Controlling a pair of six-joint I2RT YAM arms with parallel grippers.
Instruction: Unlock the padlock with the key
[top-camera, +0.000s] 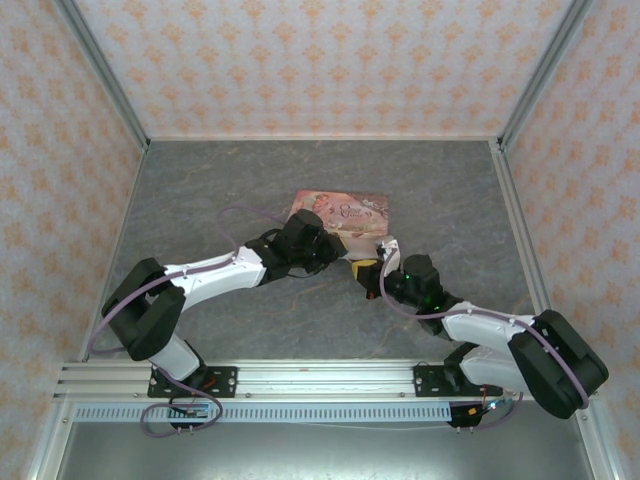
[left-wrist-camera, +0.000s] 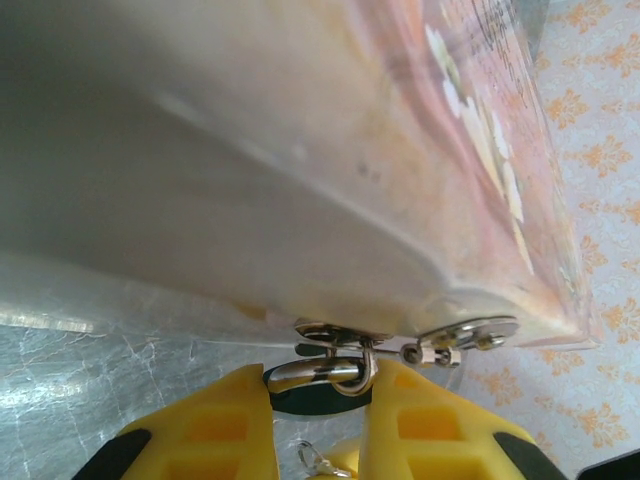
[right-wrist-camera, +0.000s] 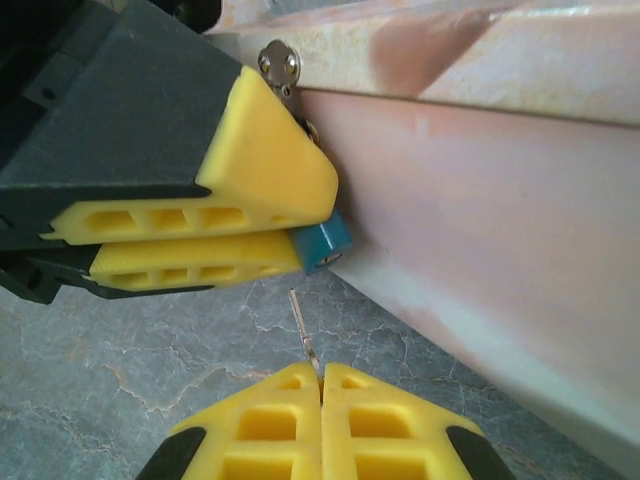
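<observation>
The right claw (right-wrist-camera: 320, 385) is pressed fully closed, its yellow tips meeting on the key (right-wrist-camera: 304, 330), whose thin metal blade pokes out ahead of them. Just ahead of that blade, and apart from it, is the padlock (right-wrist-camera: 322, 245). It is a tiny teal block pinched between the tips of the left claw (left-wrist-camera: 318, 395), which is closed down to a narrow gap around it. The lock's bare end faces the right claw and carries a small dark spot that I take for the keyhole.

Both pieces look light and hard. The key is so slim that it could twist or slide between the pads, so it probably needs a firm hold near its head. The blade may bend if pushed off-line. The lock's painted sides look smooth, and it hangs by its little wire shackle (left-wrist-camera: 325, 372). It would likely swing unless it is gripped across the body, as it is here.

Beyond the left claw's tips the shackle runs through a metal latch (left-wrist-camera: 335, 333) on the side of a pink tin (right-wrist-camera: 480, 230). The tin stands close on the right claw's right and crowds the approach. The grey table (right-wrist-camera: 120, 350) lies beneath.
</observation>
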